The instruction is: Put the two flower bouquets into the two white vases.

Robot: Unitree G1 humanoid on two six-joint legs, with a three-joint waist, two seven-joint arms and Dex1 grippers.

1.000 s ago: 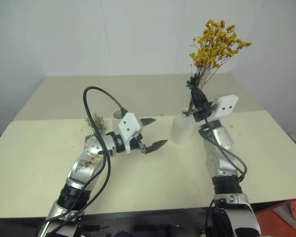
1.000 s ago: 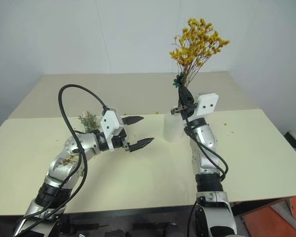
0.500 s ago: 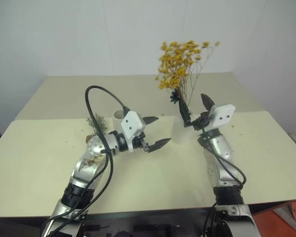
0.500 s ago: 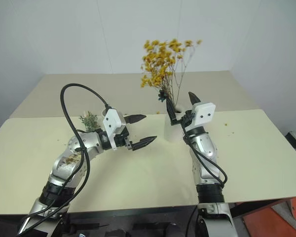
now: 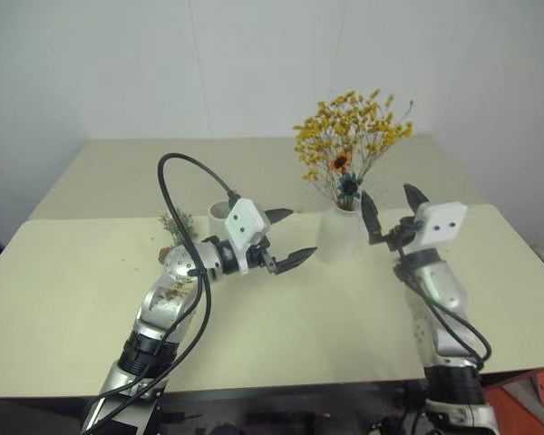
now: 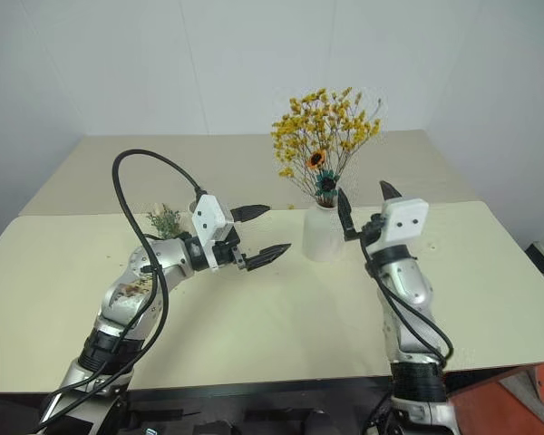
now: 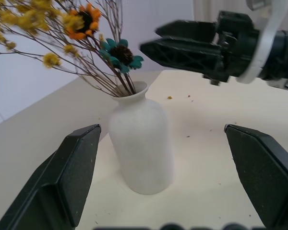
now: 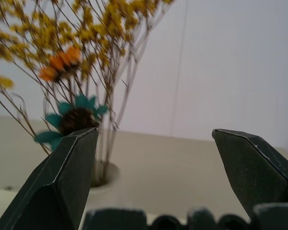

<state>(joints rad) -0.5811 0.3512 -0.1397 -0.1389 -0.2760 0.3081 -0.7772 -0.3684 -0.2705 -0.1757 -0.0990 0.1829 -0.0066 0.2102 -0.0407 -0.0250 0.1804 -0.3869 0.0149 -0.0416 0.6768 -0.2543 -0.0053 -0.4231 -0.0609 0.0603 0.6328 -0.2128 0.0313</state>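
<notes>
The big yellow-orange bouquet (image 5: 349,136) stands with its stems in the narrow-necked white vase (image 5: 340,234), with nothing holding it. My right gripper (image 5: 386,194) is open just right of the vase's neck, apart from the stems. On the vase's other side my left gripper (image 5: 297,234) is open and points at the vase (image 7: 141,143), empty. The wide-mouthed white vase (image 5: 218,210) stands behind my left wrist, partly hidden. The small grey-green bouquet (image 5: 177,224) lies on the table beside it.
The cream table (image 5: 281,317) carries scattered flower crumbs (image 5: 435,234). A second table (image 5: 127,172) adjoins it at the back, below a white wall. A black cable (image 5: 163,181) loops over my left arm.
My right gripper opened and let go of the yellow bouquet, then drew back to the right. The bouquet dropped into the narrow-necked vase and stands there. My left gripper stayed put.
</notes>
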